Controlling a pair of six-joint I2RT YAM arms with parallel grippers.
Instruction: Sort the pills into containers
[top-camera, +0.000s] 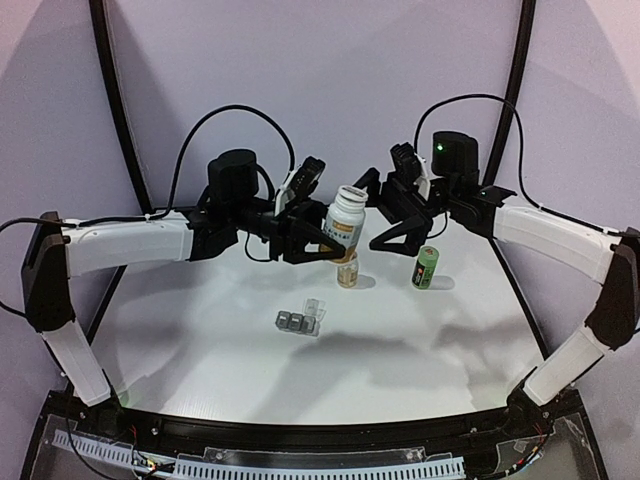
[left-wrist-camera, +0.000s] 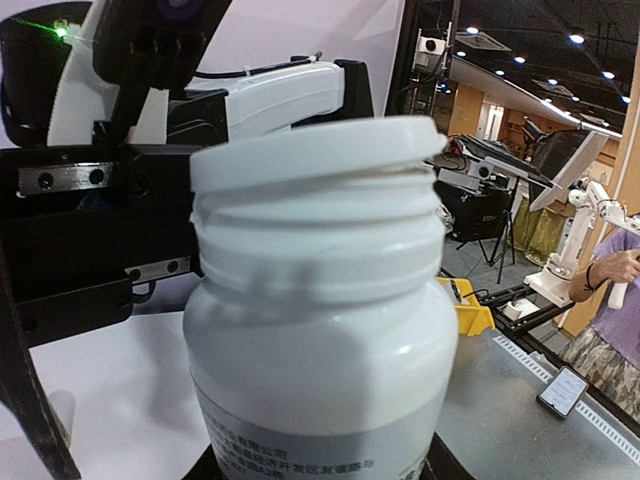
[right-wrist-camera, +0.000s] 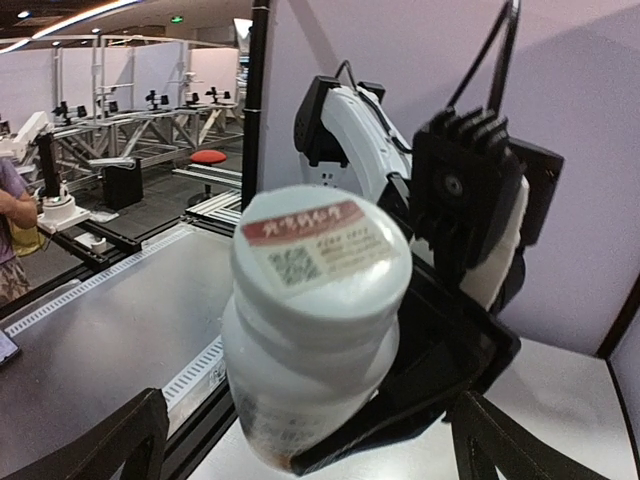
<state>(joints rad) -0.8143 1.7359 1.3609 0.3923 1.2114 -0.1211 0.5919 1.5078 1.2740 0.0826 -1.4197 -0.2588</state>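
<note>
nearest my side of the table (top-camera: 200, 330), the containers (top-camera: 297, 320) lie flat as a grey strip, well apart from both arms. one clear lid (top-camera: 315, 306) at the right end looks flipped up; the others look down. i see no loose pills anywhere, so nothing is sorted yet.

further out stand a small amber bottle (top-camera: 347, 270) and, to its right, a green bottle (top-camera: 426, 267), both upright. i cannot tell whether the amber one is open.

above the amber bottle, the left gripper (top-camera: 335, 237) is clamped on the body of a white bottle (top-camera: 346, 216), holding it clear of the table. the right gripper (top-camera: 370, 212) sits just beside its cap (left-wrist-camera: 310, 150) with the fingers spread apart and nothing between them touching.

i read the step as uncapping. to do it well i would keep the left clamp firm and low on the body, bring the right fingers squarely over the cap rim, close only once it is centred, then twist and lift along the bottle's axis so pills don't spill.

the overhead view gives me the layout but hides the cap's seating. the left wrist view shows threads bare under the cap and the cap slightly askew, so i judge it may already be loose. the right wrist view alone shows the cap's labelled top lying between my open right fingers, a little left of centre.
</note>
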